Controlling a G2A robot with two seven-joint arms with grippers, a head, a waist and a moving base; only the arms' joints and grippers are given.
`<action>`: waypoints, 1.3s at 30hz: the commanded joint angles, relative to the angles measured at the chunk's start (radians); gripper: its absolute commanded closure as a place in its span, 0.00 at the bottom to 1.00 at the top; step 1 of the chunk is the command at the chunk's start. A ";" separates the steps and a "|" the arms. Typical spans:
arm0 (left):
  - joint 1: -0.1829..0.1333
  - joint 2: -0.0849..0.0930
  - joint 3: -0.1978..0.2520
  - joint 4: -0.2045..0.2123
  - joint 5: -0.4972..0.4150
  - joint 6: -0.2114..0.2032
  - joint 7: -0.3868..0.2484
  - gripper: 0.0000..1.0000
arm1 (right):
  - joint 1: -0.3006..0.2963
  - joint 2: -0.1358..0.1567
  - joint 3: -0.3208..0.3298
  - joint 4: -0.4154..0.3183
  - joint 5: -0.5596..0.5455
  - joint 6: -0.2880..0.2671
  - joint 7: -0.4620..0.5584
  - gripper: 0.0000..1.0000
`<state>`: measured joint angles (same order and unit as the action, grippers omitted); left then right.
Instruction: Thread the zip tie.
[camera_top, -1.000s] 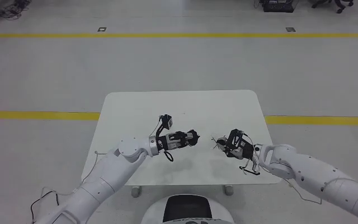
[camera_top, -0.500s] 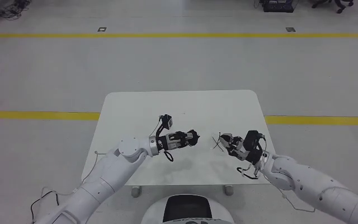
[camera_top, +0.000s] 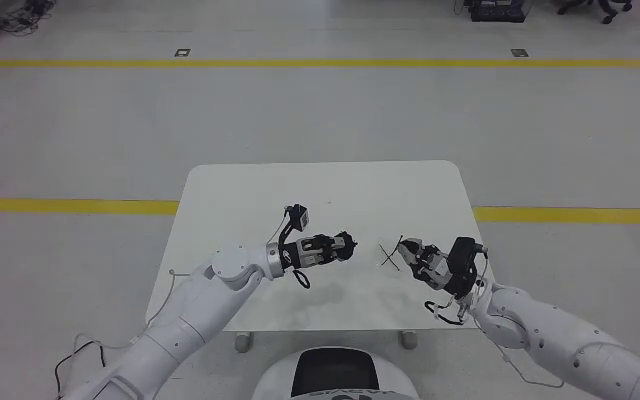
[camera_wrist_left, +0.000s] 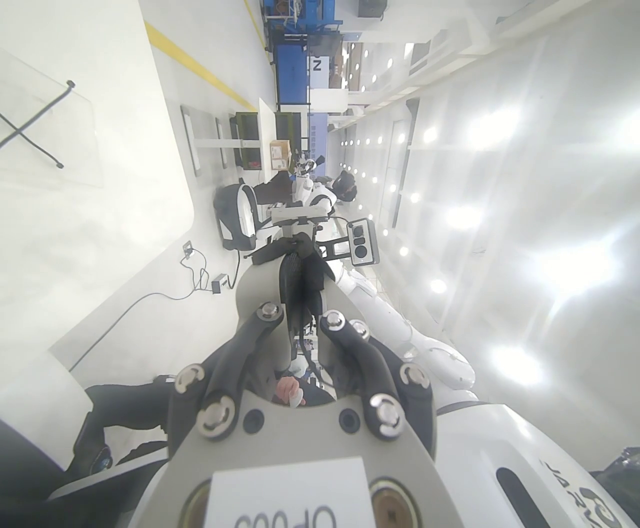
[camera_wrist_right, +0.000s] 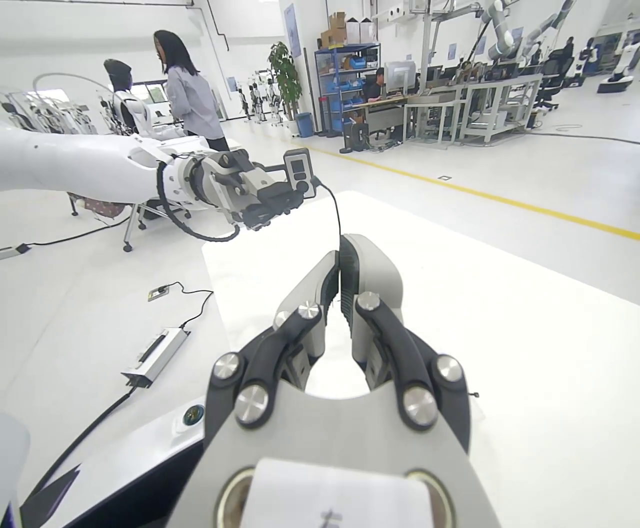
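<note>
My right gripper (camera_top: 409, 257) hovers over the white table (camera_top: 300, 190) near its front right and is shut on a thin black zip tie (camera_wrist_right: 336, 210). The tie rises from the fingertips in the right wrist view. From above, two thin black strips (camera_top: 390, 253) cross in an X just off those fingertips; the left wrist view shows the crossed strips (camera_wrist_left: 30, 125) too. I cannot tell whether both are held. My left gripper (camera_top: 347, 244) hangs a short way to the left, pointing at the right one. Its fingers (camera_wrist_left: 292, 272) are shut with nothing visible between them.
The table's front edge (camera_top: 330, 328) lies close below both arms. On the floor beside the table sit a power strip (camera_wrist_right: 155, 352) and cables. Behind the left arm, off the table, stands a person (camera_wrist_right: 192, 105).
The right arm's wrist has swung back to the right and toward the front edge, and the crossed strips stayed in about the same place. The left arm has kept still.
</note>
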<state>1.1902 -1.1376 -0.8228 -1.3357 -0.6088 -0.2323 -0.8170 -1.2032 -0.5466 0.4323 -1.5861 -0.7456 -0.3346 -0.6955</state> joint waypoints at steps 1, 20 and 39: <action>0.000 0.000 0.000 0.000 0.000 0.000 0.000 1.00 | 0.000 0.000 0.000 0.000 0.000 0.000 0.000 1.00; 0.013 -0.005 0.015 0.004 -0.006 0.002 0.023 1.00 | 0.000 0.000 0.000 0.000 0.000 0.000 0.000 1.00; -0.019 -0.077 0.124 0.130 0.049 -0.108 0.122 1.00 | -0.067 -0.114 0.037 0.018 0.113 0.023 -0.015 1.00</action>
<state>1.1711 -1.2141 -0.6988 -1.2058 -0.5629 -0.3400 -0.6957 -1.2707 -0.6598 0.4670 -1.5705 -0.6291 -0.3142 -0.7103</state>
